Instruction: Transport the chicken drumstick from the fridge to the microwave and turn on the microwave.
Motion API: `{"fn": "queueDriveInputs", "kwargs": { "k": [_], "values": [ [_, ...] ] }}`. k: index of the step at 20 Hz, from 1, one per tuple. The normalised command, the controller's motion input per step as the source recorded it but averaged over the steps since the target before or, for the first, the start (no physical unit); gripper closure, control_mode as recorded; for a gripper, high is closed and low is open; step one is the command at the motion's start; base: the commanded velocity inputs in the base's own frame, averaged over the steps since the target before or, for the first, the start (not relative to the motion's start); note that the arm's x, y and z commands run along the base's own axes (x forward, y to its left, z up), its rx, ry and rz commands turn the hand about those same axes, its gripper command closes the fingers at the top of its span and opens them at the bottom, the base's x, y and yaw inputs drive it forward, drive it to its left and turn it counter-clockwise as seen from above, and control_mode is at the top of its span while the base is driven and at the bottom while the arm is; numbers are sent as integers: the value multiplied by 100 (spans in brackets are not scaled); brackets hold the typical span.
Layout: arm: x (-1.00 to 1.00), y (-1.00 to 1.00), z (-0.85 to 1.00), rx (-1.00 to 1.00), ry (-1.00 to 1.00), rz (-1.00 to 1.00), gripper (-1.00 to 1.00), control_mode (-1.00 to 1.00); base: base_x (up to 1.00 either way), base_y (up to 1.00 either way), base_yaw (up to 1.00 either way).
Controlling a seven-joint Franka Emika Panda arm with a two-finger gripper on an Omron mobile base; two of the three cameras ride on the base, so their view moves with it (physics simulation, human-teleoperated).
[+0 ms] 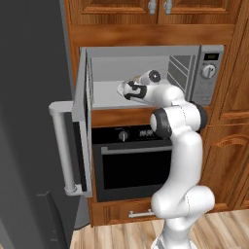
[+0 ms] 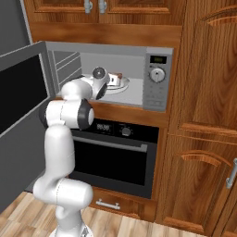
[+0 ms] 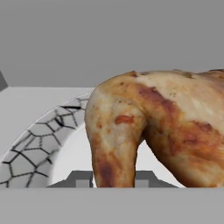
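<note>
The chicken drumstick (image 3: 162, 122), golden-brown and lumpy, sits between my dark fingertips (image 3: 78, 178) close to the hand camera. My gripper (image 3: 111, 179) is shut on it. Under it lies a white plate (image 3: 43, 140) with a cracked-pattern rim. In the base views my gripper (image 1: 127, 88) (image 2: 115, 78) reaches into the open microwave (image 1: 209, 73) (image 2: 157, 78), just over the plate (image 2: 122, 87) on its floor. A bit of the drumstick (image 2: 119, 75) shows at the hand. The microwave door (image 1: 82, 121) stands swung out to the left. The fridge's (image 1: 29, 121) dark grey side rises at the left.
A black oven (image 1: 131, 165) (image 2: 111, 157) sits right under the microwave. Wooden cabinets (image 2: 203, 115) surround both, with upper doors (image 1: 155, 9) above. The microwave's knob and display panel (image 2: 158, 74) is on its right side. The open door (image 2: 23, 88) juts out beside my arm.
</note>
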Motion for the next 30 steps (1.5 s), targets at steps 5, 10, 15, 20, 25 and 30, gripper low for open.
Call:
{"fn": "queueDriveInputs", "kwargs": {
  "k": [5,10,15,20,25,30],
  "values": [
    [15,-1,-8,0,4,0,100,-100,0,0,0],
    [20,-1,-5,0,3,0,100,-100,0,0,0],
    [9,0,-7,0,2,0,100,-100,0,0,0],
    [-1,0,-16,0,0,0,100,-100,0,0,0],
    [0,0,-16,-1,0,0,-100,-100,0,0,0],
    [0,0,-9,-1,0,0,-100,-100,0,0,0]
  ]
}}
